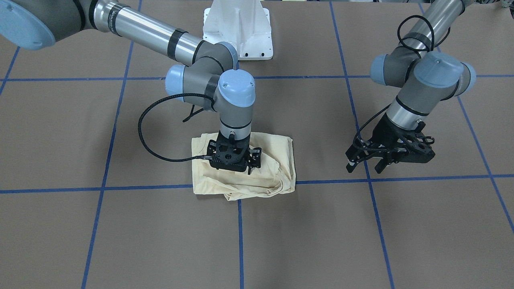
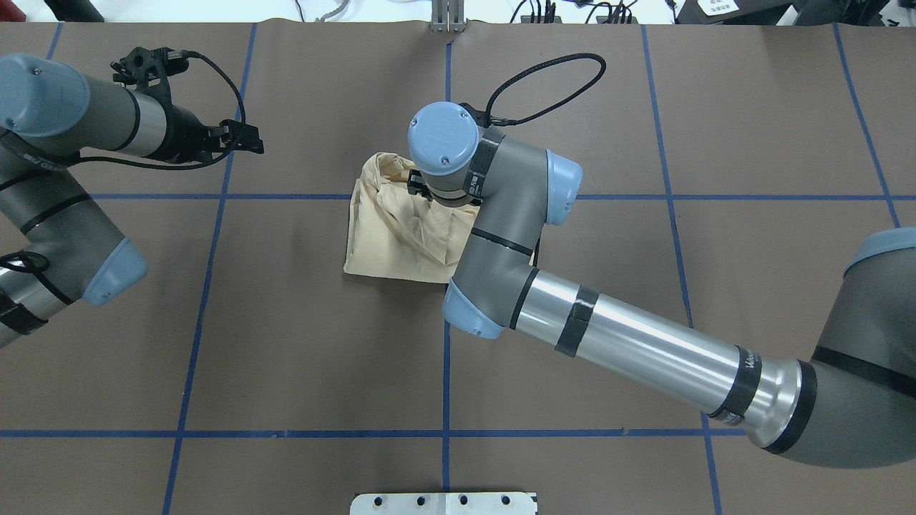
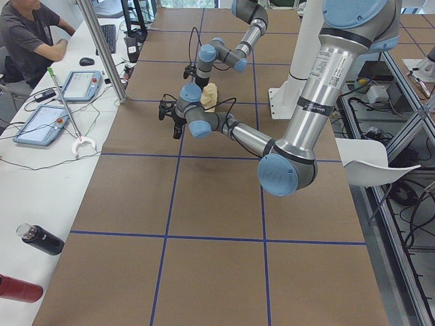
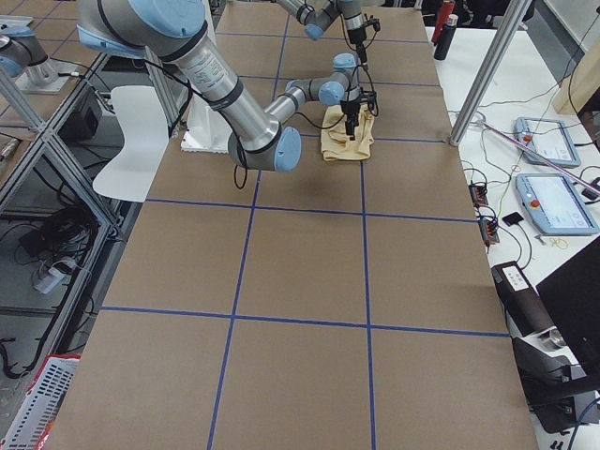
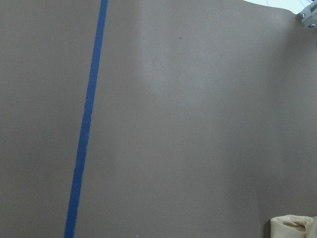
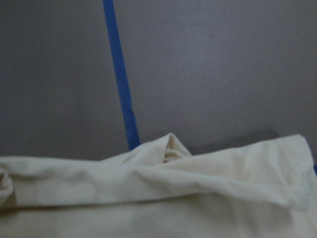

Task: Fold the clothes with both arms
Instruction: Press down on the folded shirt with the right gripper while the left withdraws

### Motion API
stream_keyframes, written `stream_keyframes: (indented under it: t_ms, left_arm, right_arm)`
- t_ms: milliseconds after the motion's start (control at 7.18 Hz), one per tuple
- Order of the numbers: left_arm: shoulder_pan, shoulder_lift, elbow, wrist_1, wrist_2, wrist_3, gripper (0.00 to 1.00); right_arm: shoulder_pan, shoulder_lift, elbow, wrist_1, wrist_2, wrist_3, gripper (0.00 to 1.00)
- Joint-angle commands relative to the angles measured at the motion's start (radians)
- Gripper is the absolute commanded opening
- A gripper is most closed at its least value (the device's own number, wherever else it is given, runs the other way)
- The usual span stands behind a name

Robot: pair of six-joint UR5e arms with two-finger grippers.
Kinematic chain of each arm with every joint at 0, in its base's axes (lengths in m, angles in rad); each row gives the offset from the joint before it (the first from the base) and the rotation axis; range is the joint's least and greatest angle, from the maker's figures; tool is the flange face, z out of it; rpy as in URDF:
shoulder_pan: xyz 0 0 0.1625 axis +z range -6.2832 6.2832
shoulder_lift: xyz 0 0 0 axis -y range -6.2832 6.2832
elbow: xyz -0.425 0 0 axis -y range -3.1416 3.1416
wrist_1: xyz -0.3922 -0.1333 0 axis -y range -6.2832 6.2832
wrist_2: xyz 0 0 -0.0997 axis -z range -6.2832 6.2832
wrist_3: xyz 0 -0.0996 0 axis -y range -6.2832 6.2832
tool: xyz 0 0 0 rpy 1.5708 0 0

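Folding looks nearly done: shirt (image 1: 277, 156) lies as a compact, rumpled bundle mid-table (image 1: 120, 241). Right gripper (image 1: 235, 162) sits down on it, its opening hidden, so its grip cannot be told. Left gripper (image 1: 364, 167) hangs well apart, spread and empty. Only tidying seems left.

Open bench (image 1: 361, 241) surrounds the folded T-shirt (image 1: 277, 160) on every side. The right arm (image 1: 233, 104) stands over its top. The left claw (image 1: 364, 168) hangs well apart.
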Motion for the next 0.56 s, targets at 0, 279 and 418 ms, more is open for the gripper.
stream_keyframes:
  t_ms: [0,279,418]
  left_arm:
    - [0.002,0.0,0.001,0.0,0.0,0.0,0.99]
    - [0.0,0.002,0.005,0.0,0.0,0.008,1.0]
    - [0.0,0.002,0.001,0.0,-0.002,0.008,0.99]
  right_arm:
    - [0.049,0.009,-0.055,0.043,0.009,-0.054,0.99]
    - [0.04,0.058,-0.032,0.029,0.05,-0.042,1.0]
    - [0.005,0.055,0.009,-0.007,0.052,-0.037,1.0]
